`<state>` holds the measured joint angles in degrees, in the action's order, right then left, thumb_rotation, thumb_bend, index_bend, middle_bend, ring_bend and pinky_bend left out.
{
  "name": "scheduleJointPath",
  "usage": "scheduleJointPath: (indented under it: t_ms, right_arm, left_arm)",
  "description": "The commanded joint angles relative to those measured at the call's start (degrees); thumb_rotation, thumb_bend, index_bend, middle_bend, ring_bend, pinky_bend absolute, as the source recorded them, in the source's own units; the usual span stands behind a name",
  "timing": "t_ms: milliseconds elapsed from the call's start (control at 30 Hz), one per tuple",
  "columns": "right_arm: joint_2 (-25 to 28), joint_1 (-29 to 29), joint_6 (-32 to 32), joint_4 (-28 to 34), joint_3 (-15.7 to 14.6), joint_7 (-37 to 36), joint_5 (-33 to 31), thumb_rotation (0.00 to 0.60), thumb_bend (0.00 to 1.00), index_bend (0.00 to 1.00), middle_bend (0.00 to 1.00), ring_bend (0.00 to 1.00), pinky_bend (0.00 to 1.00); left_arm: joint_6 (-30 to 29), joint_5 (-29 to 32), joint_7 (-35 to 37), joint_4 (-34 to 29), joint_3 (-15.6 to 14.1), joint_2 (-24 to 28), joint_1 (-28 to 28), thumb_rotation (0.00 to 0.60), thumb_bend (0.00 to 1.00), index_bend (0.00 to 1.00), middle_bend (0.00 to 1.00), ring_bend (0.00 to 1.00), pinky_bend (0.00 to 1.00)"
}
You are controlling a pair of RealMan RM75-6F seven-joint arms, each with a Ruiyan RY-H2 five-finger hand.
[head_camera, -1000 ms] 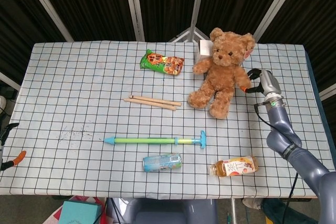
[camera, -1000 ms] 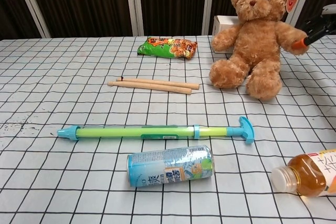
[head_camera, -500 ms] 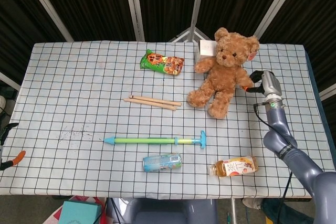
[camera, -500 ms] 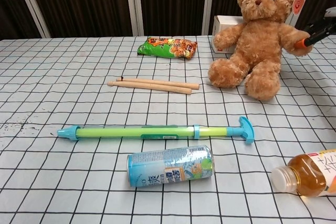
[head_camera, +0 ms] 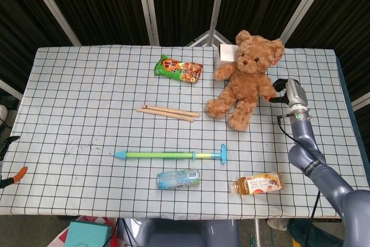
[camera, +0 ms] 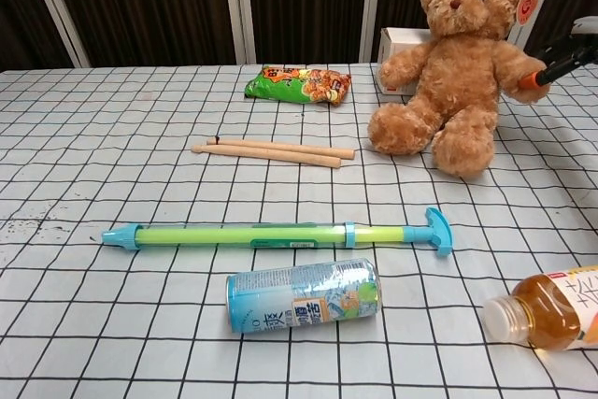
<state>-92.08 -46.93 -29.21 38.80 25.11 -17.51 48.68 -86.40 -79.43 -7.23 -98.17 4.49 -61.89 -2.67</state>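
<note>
Right arm extended, hand closed in a pinch; left hand at the frame edge.

The right hand (head_camera: 281, 89) sits at the end of a grey, bent arm rising from the lower right, wrist straight, dark fingers (camera: 561, 55) pinched together on a grasped object. The left hand (head_camera: 8, 163) shows only dark and orange tips at far left; its state is indeterminate.

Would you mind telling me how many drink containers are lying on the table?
2. A can lies on its side near the front edge, below the water pump toy. A tea bottle lies to its right. None appear hidden.
</note>
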Motion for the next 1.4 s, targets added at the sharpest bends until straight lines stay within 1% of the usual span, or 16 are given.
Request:
scheduleJointPath:
  t_ms: [33,200,467,667,800,1000,1233,1333,1400]
  right_arm:
    - [0.1,0.0,-0.2,0.1,0.0,-0.1,0.5,0.6,0.33,0.59,0.59,0.41,0.0]
    - [-0.8,0.6,0.6,-1.0,-0.7,-0.2,0.8,0.6,0.33,0.59,0.59,0.41,0.0]
    - [-0.3,0.2,-0.5,-0.8,0.2,-1.1,2.2,0.6,0.33,0.59,0.59,0.41,0.0]
    - [-0.9,0.7,0.5,-1.6,-0.5,-0.2,1.8,0.6,0.33,0.59,0.59,0.41,0.0]
    - [-1.4,0.6,0.7,-2.4,-0.3,-0.4,1.7,0.6,0.33,0.59,0.59,0.41,0.0]
    - [-0.8,0.2,-0.4,-1.6,0.2,-0.8,2.8,0.6,0.33,0.59,0.59,0.41,0.0]
    - [-1.6,0.8,1.1,-2.6,-0.9,0.1,2.7,0.6,0.33,0.59,0.59,0.41,0.0]
    - [-1.6,0.8,0.8,-2.7,-0.8,0.0,3.1,0.6,0.33,0.59,0.59,0.41,0.0]
    - [-1.1,0.8,0.2,-2.1,-0.8,-0.2,3.7,0.6,0.33,0.57,0.58,0.39,0.0]
  left_arm:
    - [0.1,0.0,-0.3,0.0,0.0,-0.1,-0.1,0.6,0.31,0.21,0.0,0.0,0.12]
    - [-0.1,0.0,-0.4,-0.1,0.0,-0.1,0.1,0.6,0.31,0.21,0.0,0.0,0.12]
    - [-0.1,0.1,-0.4,-0.1,-0.1,-0.1,0.1,0.6,0.31,0.21,0.0,0.0,0.12]
    - [0.0,0.0,-0.6,-0.2,-0.1,-0.2,0.0,0.6,0.31,0.21,0.0,0.0,0.12]
    - [-0.2,0.0,-0.4,-0.2,-0.1,-0.1,0.1,0.6,0.31,0.21,0.0,0.0,0.12]
    - [0.0,0.1,-0.5,-0.1,0.0,-0.1,0.0,0.6,0.31,0.21,0.0,0.0,0.12]
    - [-0.6,0.0,0.1,-0.2,0.0,0.1,0.3,0.6,0.31,0.21,0.0,0.0,0.12]
    - [-0.6,-0.1,0.2,-0.2,-0.1,0.2,0.4,0.6,0.31,0.21,0.0,0.0,0.12]
    - [-0.5,-0.1,0.1,-0.2,-0.1,0.2,0.3,0.6,0.31,0.21,0.0,0.0,0.12]
